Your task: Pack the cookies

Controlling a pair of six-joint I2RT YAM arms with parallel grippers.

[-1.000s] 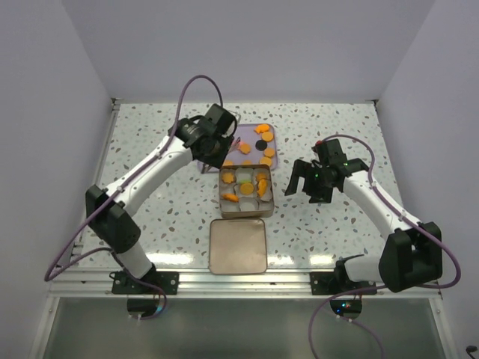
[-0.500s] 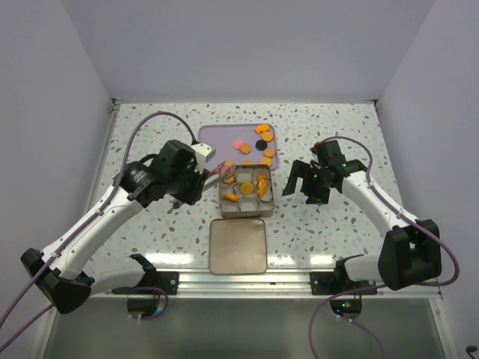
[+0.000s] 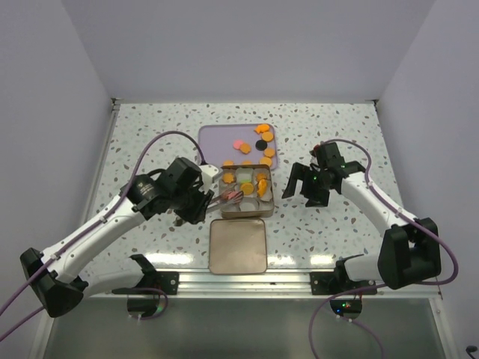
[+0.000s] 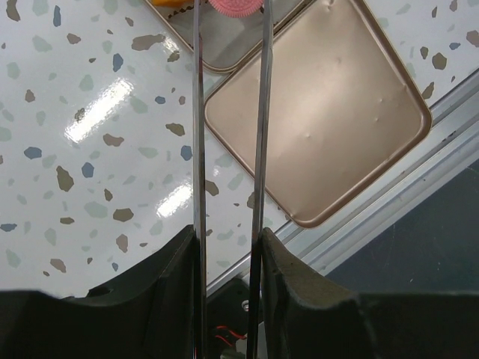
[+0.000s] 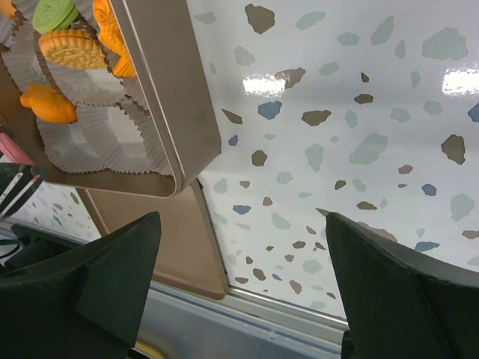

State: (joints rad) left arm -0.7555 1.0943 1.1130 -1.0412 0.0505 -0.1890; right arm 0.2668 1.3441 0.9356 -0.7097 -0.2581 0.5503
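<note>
My left gripper (image 3: 200, 197) is shut on thin metal tongs (image 4: 196, 127). The tongs' tips pinch a pink cookie (image 4: 233, 4) over the near left corner of the square metal tin (image 3: 271, 196). The pink cookie also shows in the top view (image 3: 233, 196). The tin holds white paper cups with orange cookies (image 5: 71, 46) and a green cookie (image 5: 54, 13). More orange cookies (image 3: 263, 129), a pink cookie (image 3: 241, 144) and a black cookie (image 3: 262, 144) lie on the purple tray (image 3: 217, 138). My right gripper (image 3: 305, 191) is open and empty, right of the tin.
The tin's lid (image 3: 238, 245) lies flat just in front of the tin, near the table's front edge; it also shows in the left wrist view (image 4: 329, 127) and the right wrist view (image 5: 150, 239). Speckled table lies under my right gripper (image 5: 241, 218).
My left arm has swung back from the purple tray to the tin's near left side, carrying the tongs with the pink cookie. The right arm has barely moved.
</note>
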